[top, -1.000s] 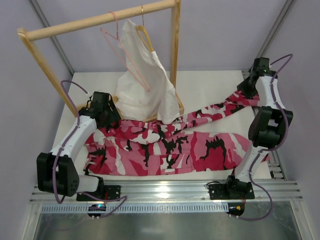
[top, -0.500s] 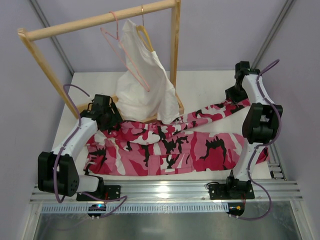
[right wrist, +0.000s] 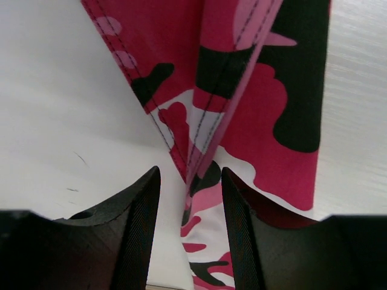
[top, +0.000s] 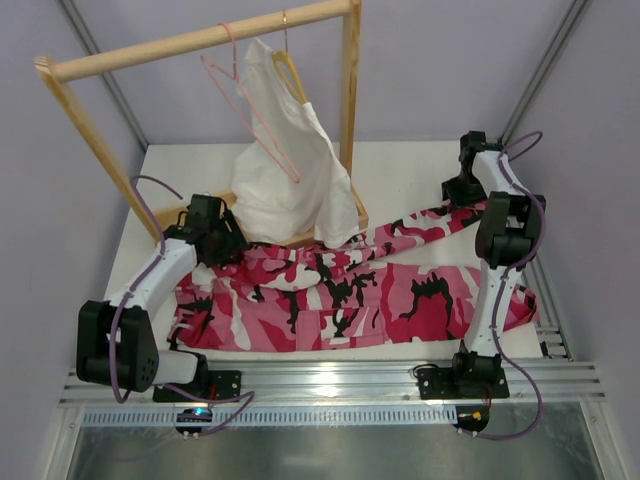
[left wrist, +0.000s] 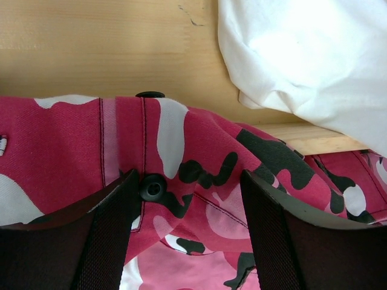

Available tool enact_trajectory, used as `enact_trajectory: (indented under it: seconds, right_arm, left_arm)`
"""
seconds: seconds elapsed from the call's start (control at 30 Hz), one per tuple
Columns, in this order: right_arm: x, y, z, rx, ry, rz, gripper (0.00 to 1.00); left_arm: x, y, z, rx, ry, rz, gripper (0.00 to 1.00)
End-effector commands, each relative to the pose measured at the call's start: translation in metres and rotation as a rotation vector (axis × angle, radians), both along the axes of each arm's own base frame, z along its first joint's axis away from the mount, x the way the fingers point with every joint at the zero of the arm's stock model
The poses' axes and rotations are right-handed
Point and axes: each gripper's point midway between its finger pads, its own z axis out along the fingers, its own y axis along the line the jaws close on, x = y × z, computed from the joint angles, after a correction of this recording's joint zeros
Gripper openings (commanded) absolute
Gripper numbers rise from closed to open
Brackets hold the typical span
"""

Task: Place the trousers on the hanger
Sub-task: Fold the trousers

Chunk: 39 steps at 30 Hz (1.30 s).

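The pink, white and black camouflage trousers (top: 340, 295) lie flat across the table, with one leg stretched to the back right. My left gripper (top: 222, 245) is at their waistband. In the left wrist view it (left wrist: 188, 178) is open, its fingers astride the waistband cloth (left wrist: 193, 151) next to a black button (left wrist: 152, 187). My right gripper (top: 460, 192) is at the far leg's end. In the right wrist view it (right wrist: 190, 175) is open, with the leg hem (right wrist: 202, 145) lying in the gap. The pink wire hanger (top: 250, 105) hangs from the rail.
A wooden rack (top: 200, 40) stands at the back of the table, and its base board (left wrist: 109, 54) is right behind the waistband. A white garment (top: 285, 170) on a tan wooden hanger (top: 290, 70) hangs beside the pink one and drapes onto the trousers.
My right arm has folded inward, and its gripper has moved left and nearer to sit over the far leg's end. My left gripper has edged slightly right at the waistband.
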Motion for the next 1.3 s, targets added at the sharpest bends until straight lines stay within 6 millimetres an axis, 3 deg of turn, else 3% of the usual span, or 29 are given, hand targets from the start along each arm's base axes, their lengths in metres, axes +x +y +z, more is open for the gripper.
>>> enact_trajectory:
  seconds: [0.0,0.2,0.23,0.3,0.33,0.4,0.43,0.5,0.53,0.6,0.77,0.87,0.93,0.97,1.0,1.07,1.1,1.27]
  right_arm:
    - [0.034,0.000,0.015,-0.001,-0.120,-0.018,0.49]
    - [0.036,0.002,-0.003,0.013,-0.102,-0.016,0.47]
    - [0.035,0.002,-0.004,0.017,-0.100,-0.016,0.43]
    - [0.035,0.002,-0.003,0.013,-0.104,-0.011,0.37]
    - [0.035,0.001,-0.001,0.006,-0.108,-0.003,0.33]
    - [0.033,-0.003,0.004,-0.021,-0.106,0.014,0.11]
    - [0.032,-0.007,0.014,-0.035,-0.117,0.021,0.04]
    - [0.020,-0.012,0.027,-0.073,-0.095,0.046,0.04]
    - [0.016,-0.021,0.048,-0.127,-0.116,0.042,0.04]
    - [-0.003,-0.030,0.064,-0.185,-0.091,0.050,0.04]
    - [-0.048,-0.065,0.134,-0.315,-0.149,-0.035,0.04]
    - [-0.061,-0.075,0.155,-0.348,-0.162,-0.060,0.04]
    - [-0.071,-0.075,0.155,-0.337,-0.121,-0.050,0.04]
    - [-0.075,-0.076,0.154,-0.335,-0.106,-0.049,0.04]
    - [-0.079,-0.075,0.153,-0.334,-0.096,-0.041,0.04]
    - [-0.085,-0.074,0.141,-0.333,-0.074,-0.005,0.04]
    - [-0.087,-0.073,0.143,-0.338,-0.087,0.005,0.04]
    - [-0.103,-0.065,0.112,-0.274,-0.083,0.093,0.04]
  left_arm:
    - [0.009,-0.005,0.001,-0.036,-0.028,0.008,0.68]
    - [0.011,-0.006,0.000,-0.040,-0.030,0.008,0.65]
    - [0.011,-0.006,0.001,-0.044,-0.036,0.008,0.62]
    - [0.011,-0.008,-0.001,-0.050,-0.036,0.002,0.53]
    - [0.011,-0.008,-0.001,-0.049,-0.033,-0.003,0.43]
    - [0.013,-0.007,0.002,-0.044,-0.032,-0.006,0.28]
    - [0.012,-0.007,0.002,-0.042,-0.023,-0.007,0.15]
    - [0.013,-0.008,0.005,-0.043,-0.027,-0.009,0.01]
    - [0.012,-0.008,0.006,-0.043,-0.020,-0.010,0.00]
    - [0.009,-0.008,0.007,-0.044,-0.012,-0.009,0.00]
    - [0.002,-0.005,0.023,-0.051,-0.048,0.007,0.00]
    - [-0.003,0.000,0.033,-0.027,-0.062,0.012,0.00]
    - [-0.009,0.010,0.039,0.019,-0.059,0.030,0.07]
    - [-0.007,0.014,0.048,0.037,-0.076,0.045,0.17]
    - [-0.008,0.027,0.054,0.091,-0.088,0.081,0.40]
    - [-0.013,0.040,0.066,0.150,-0.074,0.116,0.54]
    - [-0.015,0.051,0.068,0.196,-0.069,0.158,0.66]
    - [-0.029,0.079,0.060,0.164,0.004,0.310,0.76]
